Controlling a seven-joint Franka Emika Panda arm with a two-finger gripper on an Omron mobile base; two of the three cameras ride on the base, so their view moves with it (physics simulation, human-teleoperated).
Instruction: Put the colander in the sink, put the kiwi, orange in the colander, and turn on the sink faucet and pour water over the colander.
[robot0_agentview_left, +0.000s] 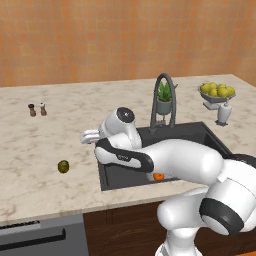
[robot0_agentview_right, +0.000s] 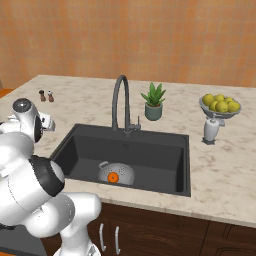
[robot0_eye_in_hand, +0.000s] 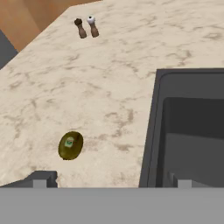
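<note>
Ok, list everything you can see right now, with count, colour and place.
sink: 1, charcoal, set in the counter
colander: 1, silver-grey, on the sink floor
orange: 1, orange, in the colander
kiwi: 1, olive-green, on the counter left of the sink
sink faucet: 1, dark grey, behind the sink
shakers: 2, brown, far left counter
potted plant: 1, green, beside the faucet
fruit bowl: 1, grey with yellow-green fruit, right counter
dispenser: 1, white, before the bowl
tool: 1, dark tips, open over the sink's left rim
</note>
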